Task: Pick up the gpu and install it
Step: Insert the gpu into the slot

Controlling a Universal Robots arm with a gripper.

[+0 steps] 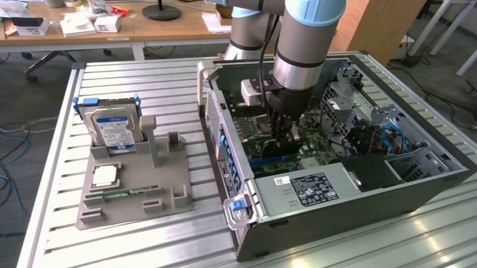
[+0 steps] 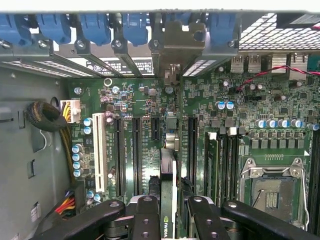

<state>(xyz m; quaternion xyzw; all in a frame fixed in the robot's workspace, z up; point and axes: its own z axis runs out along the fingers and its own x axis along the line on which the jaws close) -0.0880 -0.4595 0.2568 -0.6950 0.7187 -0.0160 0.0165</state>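
Right, the arm [image 1: 298,50] is reaching deep into the open computer case [image 1: 417,184], which lies on its side on the slatted worktop [image 1: 149,78]. And there's the gpu [image 2: 167,180], clamped edge-on between the jaws, hanging just above the motherboard [image 2: 135,100]. In the wrist view it lines up along one of the long expansion slots. Its metal bracket end points to the far wall of the case, where the blue slot clips sit.

The jaws are partly closed, each black finger [image 2: 147,220] pressed flat against a face of the card. It looks a firm pinch on the card's upper part, well away from the contact edge, which is where I'd want it held.

This one should be light and stiff, I'd say, but fragile too. It's a thin board with exposed parts, so it won't forgive a twist or a crooked push. Smooth faces could slip under load.

Over on the exterior view's left, well apart from the case, the grey holder [image 1: 142,195] carries the hard drive [image 1: 111,125] standing upright. The green memory stick [image 1: 123,192] stands on its long edge nearer us.
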